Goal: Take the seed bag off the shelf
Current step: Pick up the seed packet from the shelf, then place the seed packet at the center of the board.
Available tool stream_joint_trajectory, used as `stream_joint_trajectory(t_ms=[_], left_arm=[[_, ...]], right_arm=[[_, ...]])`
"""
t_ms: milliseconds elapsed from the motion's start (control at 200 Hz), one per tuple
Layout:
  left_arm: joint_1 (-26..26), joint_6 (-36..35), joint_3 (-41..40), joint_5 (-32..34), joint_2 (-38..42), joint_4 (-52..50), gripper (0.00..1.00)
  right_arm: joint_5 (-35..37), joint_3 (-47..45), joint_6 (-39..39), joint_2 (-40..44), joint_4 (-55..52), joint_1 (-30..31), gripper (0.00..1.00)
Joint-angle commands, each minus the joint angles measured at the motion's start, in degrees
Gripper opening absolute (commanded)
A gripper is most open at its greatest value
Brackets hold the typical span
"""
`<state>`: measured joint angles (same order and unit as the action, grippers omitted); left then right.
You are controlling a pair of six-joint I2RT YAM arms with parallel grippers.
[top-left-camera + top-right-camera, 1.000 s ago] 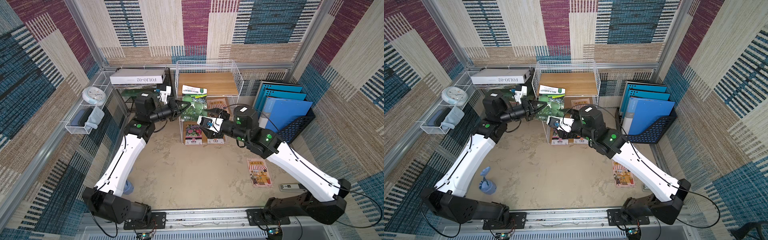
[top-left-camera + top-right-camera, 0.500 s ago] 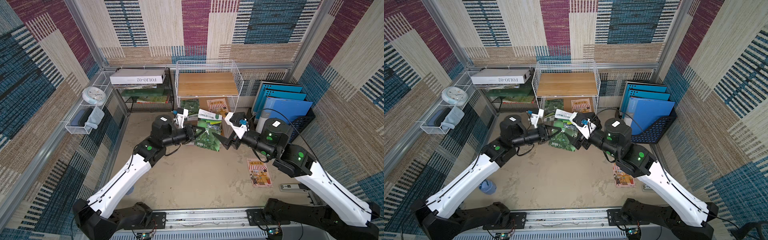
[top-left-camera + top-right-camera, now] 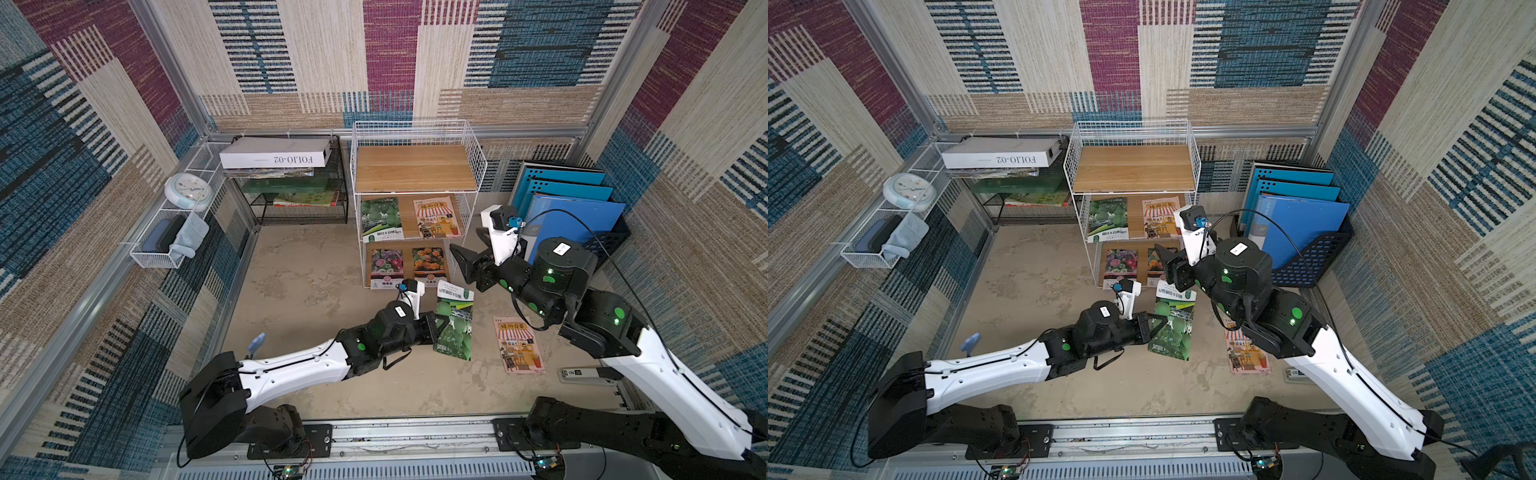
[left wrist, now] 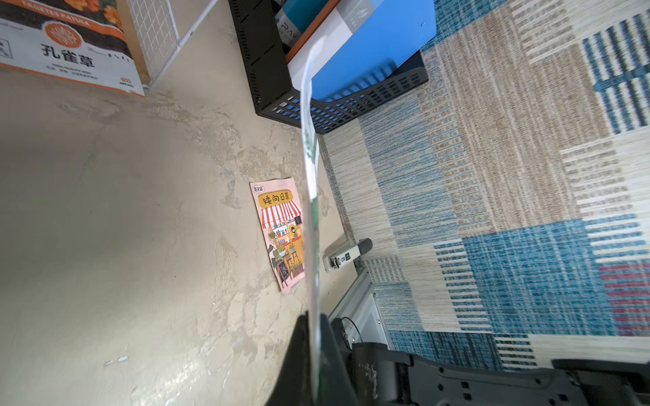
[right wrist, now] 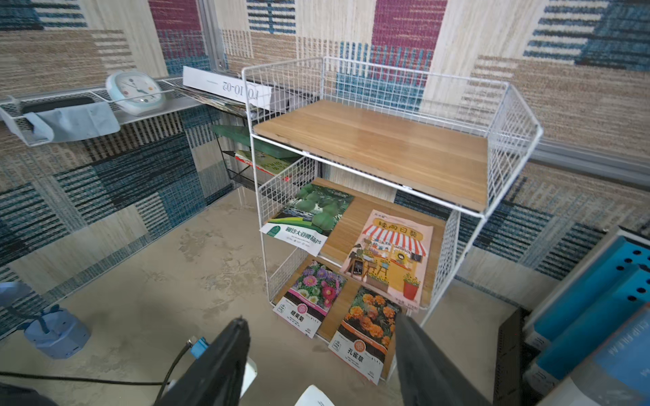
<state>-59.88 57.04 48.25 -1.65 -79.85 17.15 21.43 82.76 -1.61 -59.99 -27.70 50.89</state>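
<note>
The left gripper (image 3: 436, 328) is pinched shut on one long edge of the green seed bag (image 3: 455, 328), an edge grip that suits so thin a packet. It holds the bag low over the bench in front of the shelf (image 3: 415, 168), clear of the wire sides; whether it touches the bench I cannot tell. The right gripper (image 3: 465, 241) hangs empty with jaws apart by the shelf's front right corner, facing the other bags (image 3: 436, 212), likely ready to help.

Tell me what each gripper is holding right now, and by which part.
The left gripper pinches the green seed bag by the middle of one long side edge. The right gripper is open and holds nothing.
</note>
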Motion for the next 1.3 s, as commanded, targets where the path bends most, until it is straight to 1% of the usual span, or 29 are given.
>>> stream_joint_trajectory(t_ms=[0,50,120,155,260,356,566,922,1042,1292], left_arm=[[-1.74,1.69,-0.67,5.48,-5.02,10.27,0.00],[-2.56,2.25,-1.19,6.73,-7.64,13.17,0.00],[-4.25,2.73,-2.25,10.44,-10.89,17.23,0.00],[-5.28,2.64,-2.78,12.39,-12.49,21.51,0.00],[-7.54,2.51,-2.04,15.82,-17.79,26.59,0.00],[-8.92,3.93,-0.23,16.50,-22.49,29.31,0.00],[-9.65,11.24,1.82,16.55,-31.15,32.51,0.00],[-9.73,15.77,5.55,15.89,-38.45,31.48,0.00],[-9.73,17.46,6.10,15.65,-39.71,30.26,0.00],[-9.65,17.32,8.34,14.35,-40.80,27.06,0.00]], right_arm=[[4.33,-1.55,-5.07,0.18,-3.34,-0.01,0.62],[4.10,-3.09,-6.02,0.89,-3.48,-0.01,0.61],[3.13,-5.68,-7.32,2.48,-3.11,-0.05,0.61],[2.68,-6.77,-8.12,3.36,-3.09,-0.01,0.61],[1.78,-9.46,-9.73,5.45,-3.55,-0.01,0.60],[1.77,-10.66,-10.43,6.39,-4.74,0.00,0.59],[1.95,-11.57,-10.09,7.15,-6.00,-0.01,0.60],[3.08,-12.04,-9.29,8.04,-6.73,-0.01,0.61],[3.24,-12.19,-9.10,7.99,-6.75,0.02,0.61],[3.19,-12.27,-8.73,7.79,-6.60,0.01,0.61]])
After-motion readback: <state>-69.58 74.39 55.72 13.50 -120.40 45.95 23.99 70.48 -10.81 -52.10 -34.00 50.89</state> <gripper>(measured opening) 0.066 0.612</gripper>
